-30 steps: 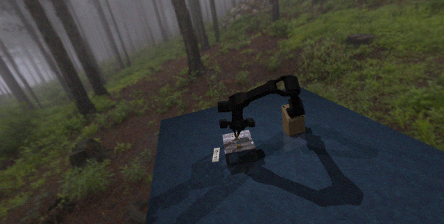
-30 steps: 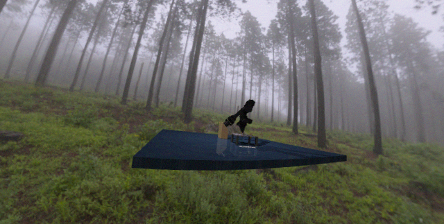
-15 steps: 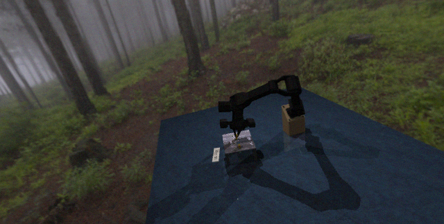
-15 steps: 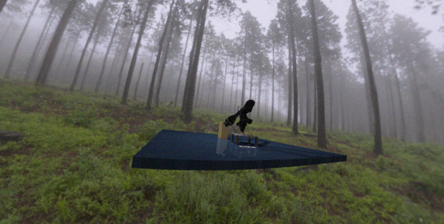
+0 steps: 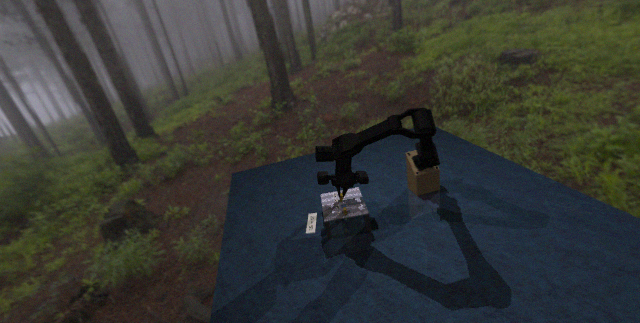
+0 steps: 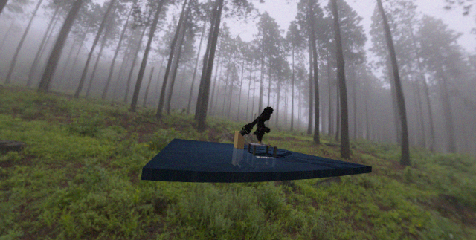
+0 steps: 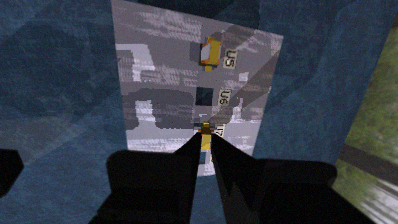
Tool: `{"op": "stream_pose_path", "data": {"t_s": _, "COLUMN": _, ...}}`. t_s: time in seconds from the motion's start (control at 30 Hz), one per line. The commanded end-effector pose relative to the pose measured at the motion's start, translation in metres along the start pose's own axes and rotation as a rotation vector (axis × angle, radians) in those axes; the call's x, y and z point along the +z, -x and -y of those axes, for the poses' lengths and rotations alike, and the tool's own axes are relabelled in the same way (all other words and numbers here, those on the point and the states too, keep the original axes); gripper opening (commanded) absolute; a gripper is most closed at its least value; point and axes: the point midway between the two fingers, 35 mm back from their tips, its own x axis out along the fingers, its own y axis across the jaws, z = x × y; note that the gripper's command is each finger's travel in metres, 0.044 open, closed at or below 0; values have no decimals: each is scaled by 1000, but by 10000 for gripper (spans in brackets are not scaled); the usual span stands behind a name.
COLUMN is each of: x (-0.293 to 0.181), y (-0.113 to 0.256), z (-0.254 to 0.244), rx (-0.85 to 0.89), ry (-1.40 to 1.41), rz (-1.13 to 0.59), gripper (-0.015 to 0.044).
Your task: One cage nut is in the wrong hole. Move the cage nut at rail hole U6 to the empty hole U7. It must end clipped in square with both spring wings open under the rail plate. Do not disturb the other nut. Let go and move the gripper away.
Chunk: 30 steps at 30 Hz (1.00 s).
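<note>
Our black two-fingered end effector [image 5: 342,197] [image 6: 259,142] [image 7: 205,136] points down over the rail plate, its tapering fingers nearly together and closed on a small yellow cage nut [image 5: 341,196] [image 7: 205,142]. In the wrist view we see that nut between the fingertips, beside the U7 label [image 7: 220,130]. We cannot tell whether it sits square in the hole or whether its wings are open beneath, since the fingers cover part of it.

Behind the fingers, our black jointed arm [image 5: 372,135] [image 6: 256,122] drops steeply at the wrist; from there its forearm rises to a high elbow and folds down to its base, on a tan box-shaped block [image 5: 424,182] [image 6: 239,140].

Below the fingers lies the flat silvery-grey rail plate [image 5: 356,203] [image 6: 262,144] [image 7: 165,75], raised on posts. Its square dark U6 hole [image 7: 204,96] is empty, and the other yellow nut [image 5: 344,210] [image 7: 213,52] sits by U5.

A small pale printed label [image 5: 311,223] [image 6: 265,157] lies near the plate on our dark blue desk [image 5: 270,203] [image 6: 193,162] [image 7: 65,100].
</note>
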Motion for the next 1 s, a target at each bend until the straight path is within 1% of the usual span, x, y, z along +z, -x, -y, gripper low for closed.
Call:
{"op": "stream_pose_path", "data": {"t_s": 0.0, "x": 0, "y": 0, "z": 0, "rx": -3, "ry": -3, "rz": 2, "gripper": 25}}
{"op": "stream_pose_path", "data": {"t_s": 0.97, "x": 0, "y": -1, "z": -2, "rx": -36, "ry": -4, "rz": 2, "gripper": 25}}
